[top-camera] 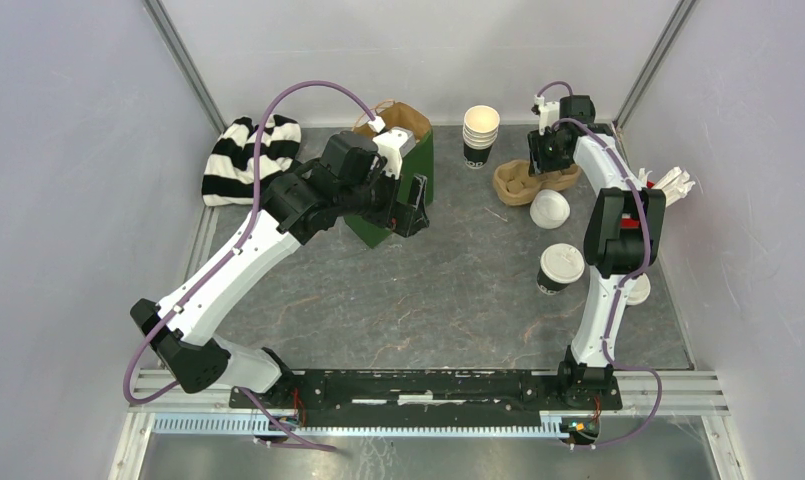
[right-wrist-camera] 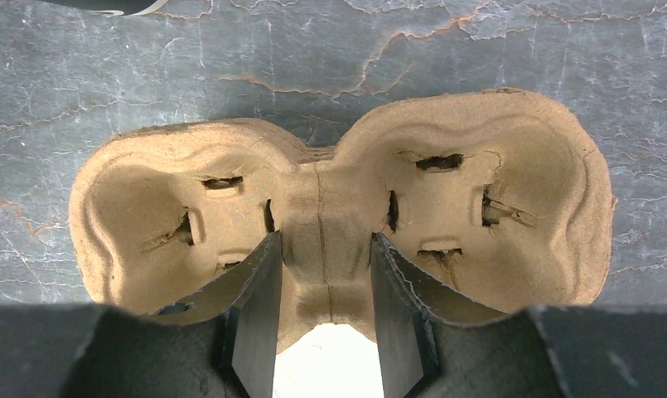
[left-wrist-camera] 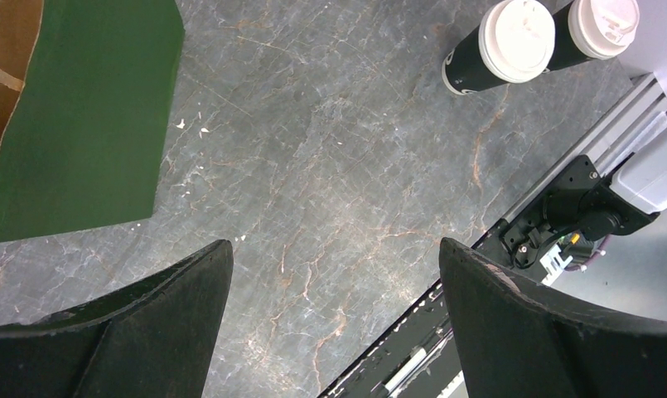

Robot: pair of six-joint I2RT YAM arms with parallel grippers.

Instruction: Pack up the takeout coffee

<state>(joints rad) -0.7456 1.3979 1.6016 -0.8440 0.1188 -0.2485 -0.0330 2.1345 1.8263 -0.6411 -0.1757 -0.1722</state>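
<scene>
Where the top view buries the right gripper [top-camera: 551, 160] under its own wrist, the wrist camera shows its fingers half closed against the middle ridge of the pulp carrier [right-wrist-camera: 479, 191], one in each well; the left wrist view shows both lidded coffee cups [left-wrist-camera: 504, 46] close together on the table [left-wrist-camera: 330, 149]; the left gripper [left-wrist-camera: 334, 247] hangs wide open, empty, beside the green bag [left-wrist-camera: 89, 116]; the right arm reaches far back, elbow raised.

The left gripper [left-wrist-camera: 334, 247] stands wide open above the grey table [left-wrist-camera: 330, 149]. A green bag [left-wrist-camera: 89, 116] is upper left. One lidded coffee cup [left-wrist-camera: 504, 46] stands just beside a second lidded cup [left-wrist-camera: 599, 29] upper right.
</scene>
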